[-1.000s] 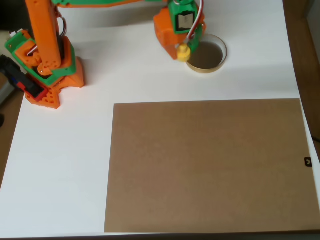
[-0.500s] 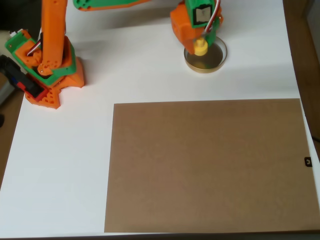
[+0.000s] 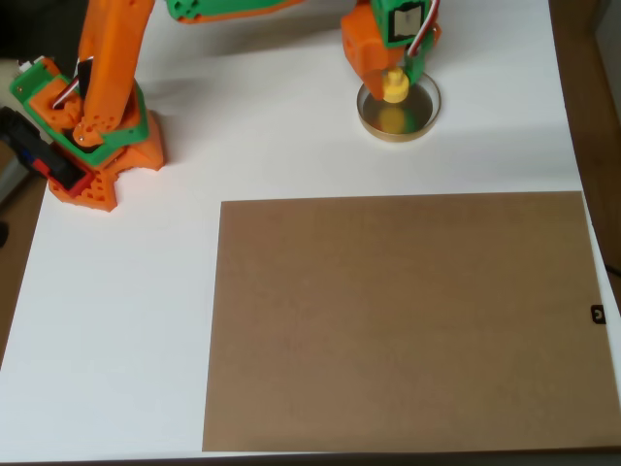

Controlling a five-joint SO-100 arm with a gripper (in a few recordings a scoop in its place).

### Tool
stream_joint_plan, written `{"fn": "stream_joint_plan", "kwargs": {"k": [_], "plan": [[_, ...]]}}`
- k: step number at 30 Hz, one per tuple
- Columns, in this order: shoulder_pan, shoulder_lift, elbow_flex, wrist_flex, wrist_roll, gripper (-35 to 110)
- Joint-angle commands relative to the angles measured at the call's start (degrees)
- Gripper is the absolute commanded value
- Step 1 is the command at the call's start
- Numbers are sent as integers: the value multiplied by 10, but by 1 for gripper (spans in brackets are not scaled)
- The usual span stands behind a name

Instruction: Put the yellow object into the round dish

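In the overhead view the yellow object (image 3: 394, 87) sits between the fingers of my orange and green gripper (image 3: 395, 80), which is shut on it. It hangs over the upper middle part of the round dish (image 3: 423, 116), a shallow tan-rimmed dish with a dark inside near the table's far edge. A yellowish reflection of the piece shows on the dish floor. The gripper body covers the dish's top left rim.
The arm's orange and green base (image 3: 82, 126) stands at the left of the white table (image 3: 126, 311). A large brown board (image 3: 403, 320) covers the middle and right front. The table's right edge runs well to the right of the dish.
The gripper carried the yellow object rightward from beside the dish's left rim to over its inside. The arm swung right with it.
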Motion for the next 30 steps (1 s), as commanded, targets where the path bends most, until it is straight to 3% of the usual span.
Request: {"fn": "stream_joint_plan", "kwargs": {"k": [1,17,30], "plan": [[-13,16,-46,22,-4,7],[-6,27,-37,43,-25,22],[7,223,141,42,-97,24]]}}
